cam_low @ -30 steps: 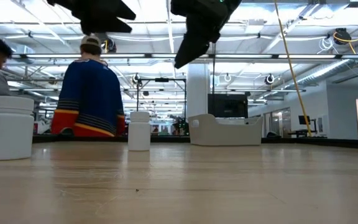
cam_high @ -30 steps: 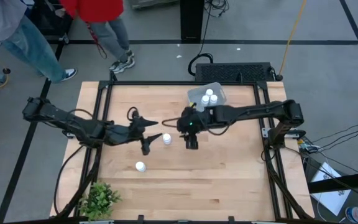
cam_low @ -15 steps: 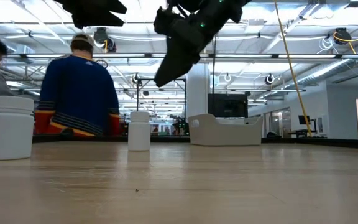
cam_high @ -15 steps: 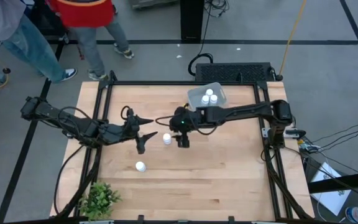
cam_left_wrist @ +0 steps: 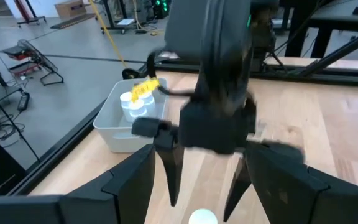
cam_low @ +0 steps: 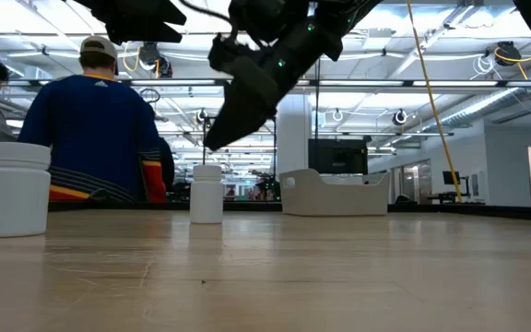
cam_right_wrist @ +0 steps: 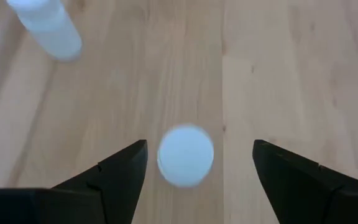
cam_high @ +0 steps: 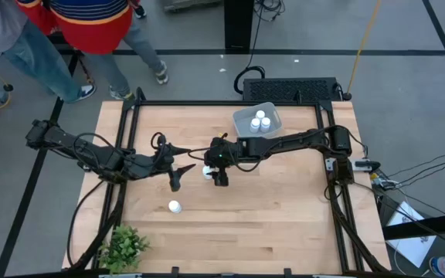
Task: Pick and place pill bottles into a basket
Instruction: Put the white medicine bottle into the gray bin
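One white pill bottle stands upright on the table's middle; it also shows in the low view. My right gripper is open and hangs just above it, pointing down; in the right wrist view the bottle's cap lies between the fingers, below them and untouched. A second bottle stands nearer the front left. Three bottles stand in the grey-blue basket at the far edge. My left gripper is open and empty, just left of the middle bottle, raised off the table.
A small green plant stands at the table's near left corner. A black box sits beyond the far edge. People walk past the far left side. Bare wood lies across the table's near and right parts.
My right gripper has gone toward the table's left edge and down, ending over the middle bottle. The bottles have stayed where they were. The people behind the table have walked leftward.
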You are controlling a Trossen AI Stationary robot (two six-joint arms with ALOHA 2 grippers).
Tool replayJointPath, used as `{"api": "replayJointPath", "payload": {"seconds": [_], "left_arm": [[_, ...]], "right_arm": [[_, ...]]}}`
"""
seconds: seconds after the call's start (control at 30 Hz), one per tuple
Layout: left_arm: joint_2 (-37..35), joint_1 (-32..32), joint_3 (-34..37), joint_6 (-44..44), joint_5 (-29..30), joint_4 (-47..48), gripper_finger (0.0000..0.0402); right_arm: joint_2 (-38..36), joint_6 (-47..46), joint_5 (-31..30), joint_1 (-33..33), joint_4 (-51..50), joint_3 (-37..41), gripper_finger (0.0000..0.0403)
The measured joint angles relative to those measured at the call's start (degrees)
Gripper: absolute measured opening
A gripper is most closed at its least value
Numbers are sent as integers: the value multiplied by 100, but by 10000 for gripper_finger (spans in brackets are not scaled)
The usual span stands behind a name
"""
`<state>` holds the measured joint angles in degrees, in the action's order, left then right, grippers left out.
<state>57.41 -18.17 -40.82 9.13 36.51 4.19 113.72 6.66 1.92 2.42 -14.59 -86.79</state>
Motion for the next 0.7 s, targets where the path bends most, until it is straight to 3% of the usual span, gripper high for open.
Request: {"api": "replayJointPath", "payload": {"seconds": [0.17,0.7], "left_arm": [[0,2,0,47,-4,38,257],[0,2,51,61,-46,-9,258]], "right_arm": [[-8,-162,430,52,216,-4,282],[331,-227,392,62,374,13,279]]}}
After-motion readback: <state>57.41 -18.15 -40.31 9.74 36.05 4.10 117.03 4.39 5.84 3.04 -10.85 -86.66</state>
